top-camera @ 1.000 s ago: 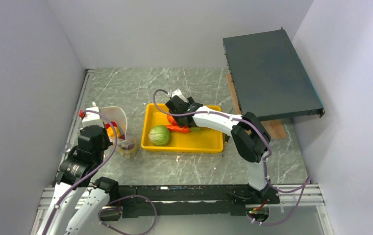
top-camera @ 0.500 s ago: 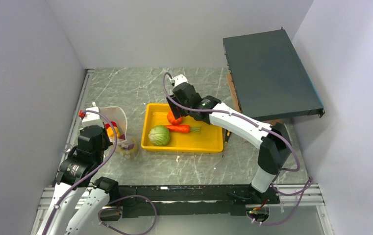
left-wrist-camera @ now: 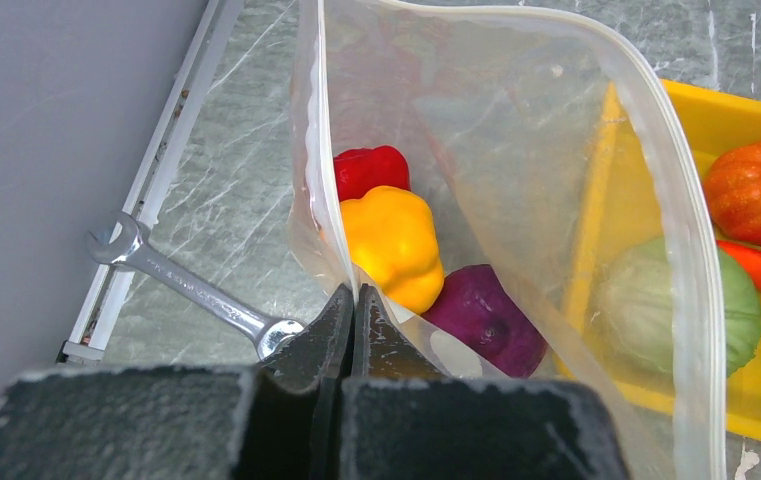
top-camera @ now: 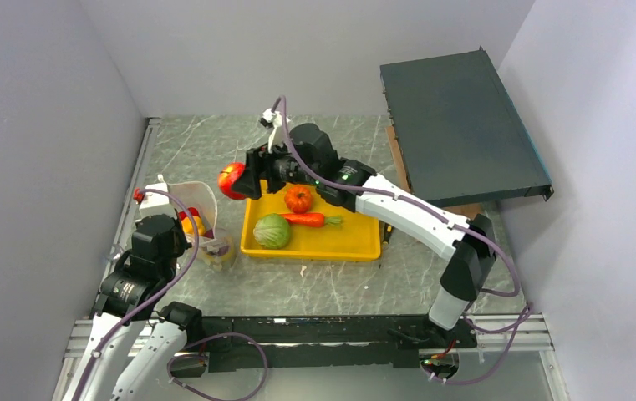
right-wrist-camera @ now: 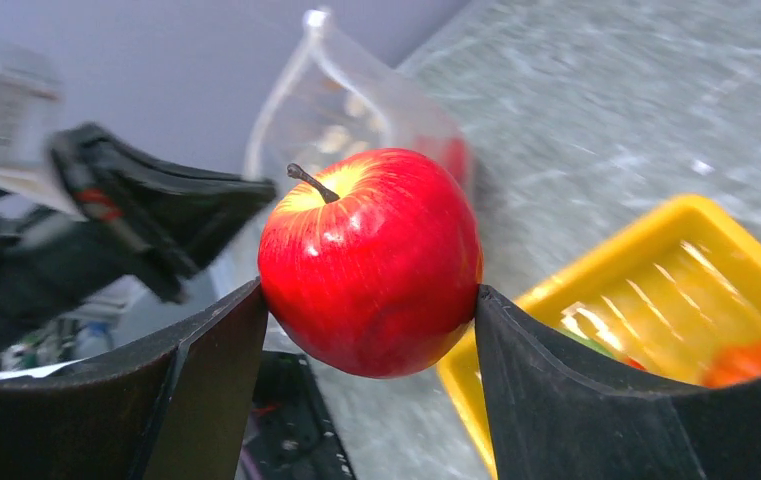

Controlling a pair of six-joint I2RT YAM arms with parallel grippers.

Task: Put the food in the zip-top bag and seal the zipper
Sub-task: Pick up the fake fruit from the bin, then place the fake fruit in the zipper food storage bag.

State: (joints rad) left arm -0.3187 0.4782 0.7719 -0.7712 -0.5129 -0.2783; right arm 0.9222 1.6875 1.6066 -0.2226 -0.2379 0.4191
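My right gripper (top-camera: 243, 182) is shut on the red apple (top-camera: 229, 179), which has a stem, and holds it in the air between the yellow tray (top-camera: 356, 242) and the zip-top bag (top-camera: 199, 200). The right wrist view shows the apple (right-wrist-camera: 371, 265) between both fingers of that gripper (right-wrist-camera: 368, 300). My left gripper (left-wrist-camera: 353, 300) is shut on the bag's near rim and holds the bag (left-wrist-camera: 516, 120) open. Inside lie a yellow pepper (left-wrist-camera: 391, 240), a red pepper (left-wrist-camera: 371, 168) and a purple onion (left-wrist-camera: 481, 320). The cabbage (top-camera: 272, 230), carrot (top-camera: 306, 220) and pumpkin (top-camera: 298, 198) lie in the tray.
A steel wrench (left-wrist-camera: 186, 290) lies on the table left of the bag, by the rail. A dark flat case (top-camera: 460, 125) rests on a wooden board (top-camera: 469, 219) at the back right. White walls close in the table on three sides.
My right gripper has risen out of the tray with the apple and swung left toward the bag. The pumpkin now shows in the tray. The left arm has not moved.
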